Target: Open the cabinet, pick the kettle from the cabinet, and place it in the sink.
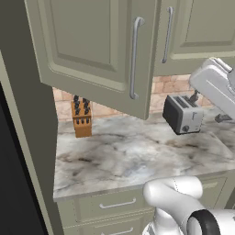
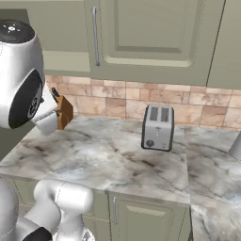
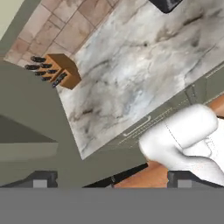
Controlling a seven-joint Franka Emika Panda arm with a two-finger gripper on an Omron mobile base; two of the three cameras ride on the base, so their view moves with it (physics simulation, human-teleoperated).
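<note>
Fingers (image 3: 43, 178) spread wide, nothing between them, tips pointing down past a grey-green slab on the left of the hand view, most likely the edge of the open door, toward the marble desk (image 3: 131, 74) below. Arm raised high at the right of the left base view, level with the cabinet (image 1: 202, 27). Left door (image 1: 87, 41) swung out at an angle over the desk, long bar handle (image 1: 134, 57) free of any grip; neighbouring door (image 1: 183, 50) shut. Kettle hidden; judged to sit inside on the shelf behind the swung door, cannot confirm. On the desk under the cabinet: knife block (image 1: 81, 117) by the back wall at the left, toaster (image 1: 182, 114) well apart to its right, bare marble between. Opening step judged done or nearly so, reach for the kettle not yet begun. To do it well: check door wide enough first, nudge the free edge further if the opening looks narrow; bring the hand round the front of the door, not across its edge; turn wrist so the camera looks into the shelf before committing; enter level, fingers kept spread; close only once the kettle sits squarely between them, body rather than thin handle if width allows. Risk noted: wrist clipping the door on entry and swinging it back.
</note>
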